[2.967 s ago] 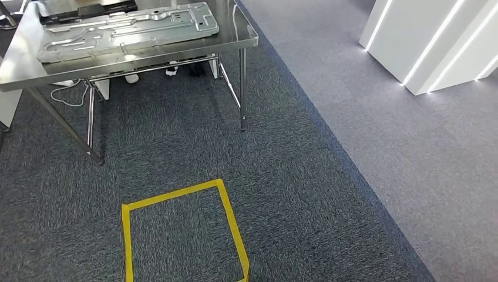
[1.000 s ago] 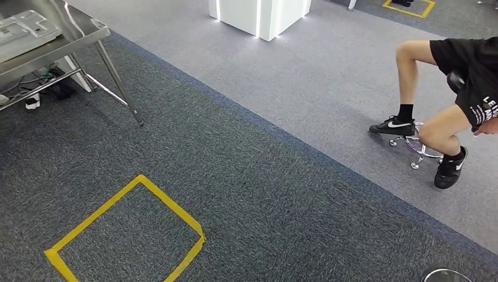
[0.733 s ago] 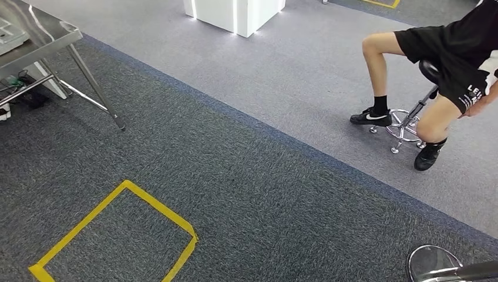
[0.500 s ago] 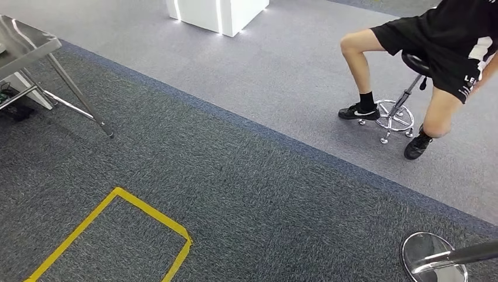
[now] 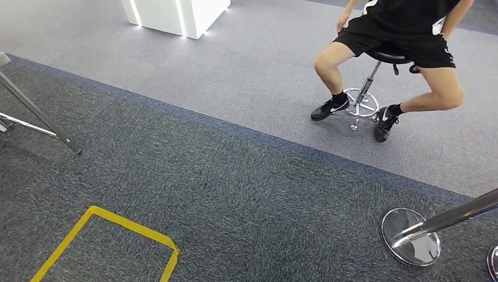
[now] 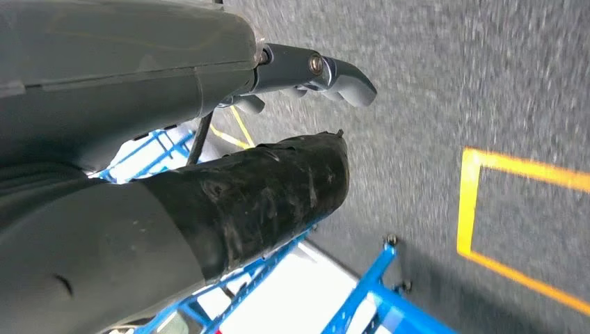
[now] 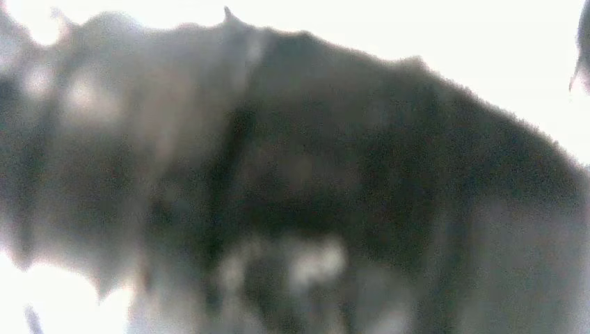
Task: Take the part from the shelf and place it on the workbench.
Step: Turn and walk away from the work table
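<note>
Across the head view's lower half spreads dark grey carpet (image 5: pixel 235 194); a person on a black stool (image 5: pixel 387 57) sits upper right. Risk, as I judge it: the walking robot could clip the chrome stanchion base (image 5: pixel 410 236) lower right. Steel surface leg (image 5: pixel 41 117) stands at left. Left hand (image 6: pixel 306 73) hangs near blue shelf tubing (image 6: pixel 365 289); its fingers are open; the state of the right's I cannot tell. No part is visible.

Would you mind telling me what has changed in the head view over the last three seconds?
The camera has swung to the right, so the whole scene shifted: the steel workbench slid out to the left, leaving its leg at the edge. A person on a stool and a chrome stanchion base came into view. Nothing was taken hold of or let go. The yellow tape square still lies on the dark carpet.
</note>
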`<move>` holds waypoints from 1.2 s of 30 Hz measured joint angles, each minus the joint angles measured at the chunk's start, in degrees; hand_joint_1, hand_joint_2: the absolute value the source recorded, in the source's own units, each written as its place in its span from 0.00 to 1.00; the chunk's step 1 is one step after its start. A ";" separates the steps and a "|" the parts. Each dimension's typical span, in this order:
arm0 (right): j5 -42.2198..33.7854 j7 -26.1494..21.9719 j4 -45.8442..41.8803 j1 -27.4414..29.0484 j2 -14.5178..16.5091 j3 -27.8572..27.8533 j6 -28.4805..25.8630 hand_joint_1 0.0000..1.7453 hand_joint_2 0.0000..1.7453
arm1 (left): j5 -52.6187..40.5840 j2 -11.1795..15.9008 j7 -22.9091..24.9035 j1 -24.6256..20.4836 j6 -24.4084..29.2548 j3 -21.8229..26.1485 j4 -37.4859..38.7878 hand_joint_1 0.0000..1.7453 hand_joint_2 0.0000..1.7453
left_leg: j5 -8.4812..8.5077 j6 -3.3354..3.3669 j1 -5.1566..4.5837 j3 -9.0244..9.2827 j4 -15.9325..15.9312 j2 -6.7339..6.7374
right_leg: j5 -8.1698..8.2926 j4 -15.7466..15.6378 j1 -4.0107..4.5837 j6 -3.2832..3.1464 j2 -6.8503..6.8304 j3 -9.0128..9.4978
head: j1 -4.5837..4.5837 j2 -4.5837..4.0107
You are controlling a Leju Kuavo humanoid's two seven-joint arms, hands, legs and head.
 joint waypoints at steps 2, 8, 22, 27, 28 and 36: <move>0.25 -0.02 0.01 0.21 -0.26 0.04 0.12 0.00 0.00 | 0.82 -0.26 -0.78 -0.44 -0.20 0.61 0.00 0.00 0.00 | 0.39 0.74 0.05 0.01 -0.52 1.32 | -2.09 3.03 -0.03 0.51 -2.22 -1.42 | 0.00 0.00; 8.16 -5.08 0.01 1.91 -4.53 2.84 6.46 0.00 0.00 | 6.23 5.17 3.83 -3.38 -8.24 4.12 0.00 0.00 0.00 | 0.36 1.00 -0.23 -0.14 -0.61 4.73 | -4.66 11.80 -0.15 1.05 -5.54 -5.34 | 0.01 0.00; 17.91 -7.81 0.01 0.90 -7.21 9.50 2.21 0.00 0.00 | 15.17 8.53 9.72 -4.45 -10.47 13.93 0.00 0.00 0.00 | -7.35 -1.34 -0.11 -6.40 14.76 2.69 | 1.19 -2.69 0.46 -2.32 -4.07 1.45 | -0.04 0.00; 20.71 -8.63 0.01 0.70 -7.21 10.23 0.37 0.00 0.00 | 17.66 8.32 9.83 -4.17 -8.77 15.07 0.00 0.00 0.00 | 0.44 -1.24 0.17 -0.36 0.47 0.04 | 0.26 -1.15 0.48 -1.36 -1.67 1.28 | -0.04 0.00; 22.00 -8.91 0.01 0.62 -7.17 10.54 -0.10 0.00 0.00 | 18.41 8.18 9.83 -4.12 -8.36 15.51 0.00 0.00 0.00 | 0.30 -1.05 0.05 -0.28 0.07 -0.06 | 0.19 -0.95 0.51 -1.09 -1.27 1.07 | -0.04 0.00; 23.85 1.82 -4.87 -3.01 -9.29 10.96 11.84 0.00 0.00 | 15.88 7.85 9.18 -5.98 -8.34 15.82 0.00 0.00 0.00 | 1.03 0.72 -0.01 -0.14 -0.89 4.42 | -6.92 13.91 -0.05 0.87 -5.05 -6.52 | -0.01 0.00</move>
